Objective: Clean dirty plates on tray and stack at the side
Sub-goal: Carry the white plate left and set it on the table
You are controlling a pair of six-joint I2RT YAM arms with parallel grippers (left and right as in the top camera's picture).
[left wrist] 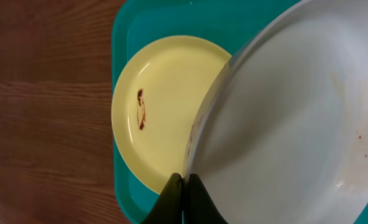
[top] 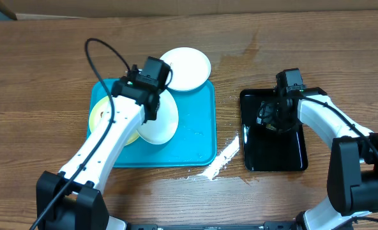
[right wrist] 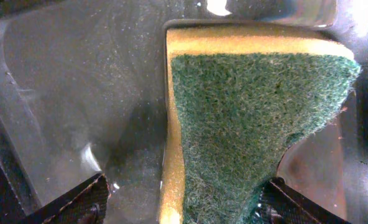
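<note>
The turquoise tray (top: 202, 128) lies left of centre. A pale yellow-green plate (left wrist: 165, 106) with a brown smear lies flat at its left end (top: 99, 110). My left gripper (left wrist: 184, 182) is shut on the rim of a white plate (left wrist: 296, 118) and holds it tilted over the tray (top: 162, 124). Faint reddish specks mark its inside. A second white plate (top: 188, 68) lies at the tray's far right corner, partly off it. My right gripper (right wrist: 184, 199) is open over a green-and-yellow sponge (right wrist: 246, 124); its right finger touches the sponge and its left finger is apart.
A glossy black tray (top: 285, 156) stands to the right, with my right gripper (top: 275, 115) over its far half. A white streak of spilled stuff (top: 222, 160) lies on the wood between the two trays. A cardboard edge runs along the back.
</note>
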